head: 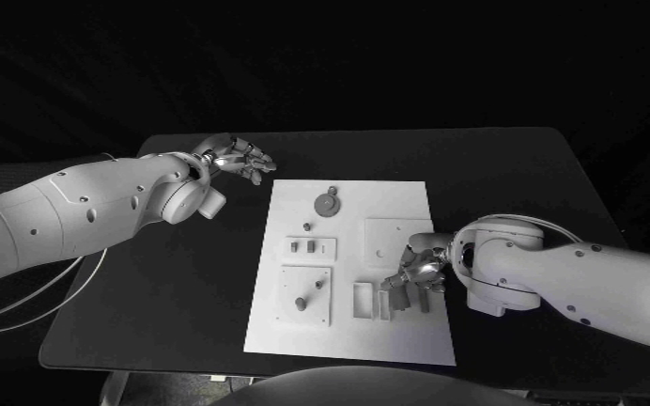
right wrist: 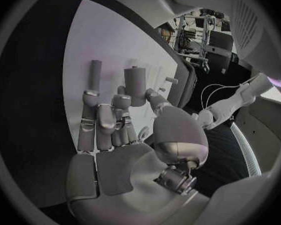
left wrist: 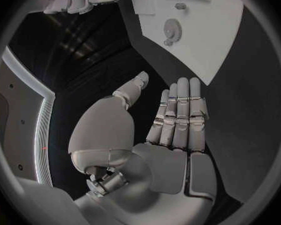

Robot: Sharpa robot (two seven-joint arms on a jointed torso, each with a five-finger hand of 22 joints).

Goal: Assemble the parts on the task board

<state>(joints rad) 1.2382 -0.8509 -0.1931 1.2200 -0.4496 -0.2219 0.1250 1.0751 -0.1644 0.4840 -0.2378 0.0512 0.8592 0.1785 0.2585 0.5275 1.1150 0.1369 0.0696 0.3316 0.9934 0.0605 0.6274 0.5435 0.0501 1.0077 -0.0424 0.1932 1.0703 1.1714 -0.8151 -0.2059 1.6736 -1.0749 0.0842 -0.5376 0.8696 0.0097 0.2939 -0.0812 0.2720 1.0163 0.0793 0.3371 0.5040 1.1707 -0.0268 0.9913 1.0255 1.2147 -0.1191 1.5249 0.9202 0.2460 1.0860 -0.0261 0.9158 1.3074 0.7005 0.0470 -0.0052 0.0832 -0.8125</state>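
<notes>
- The task board [head: 355,270] lies mid-table, with small grey parts on it — a round geared part [head: 327,203] near its far end, pegs [head: 310,246] and blocks further in.
- The right hand [head: 414,274] rests over the board's near right area; its fingers close on an upright grey cylinder [right wrist: 135,85] in the right wrist view.
- The left hand [head: 239,158] hovers off the board's far left corner above the black table [head: 190,284] — fingers straight, thumb apart, holding nothing.

Right hand [head: 414,274] hides board slots
</notes>
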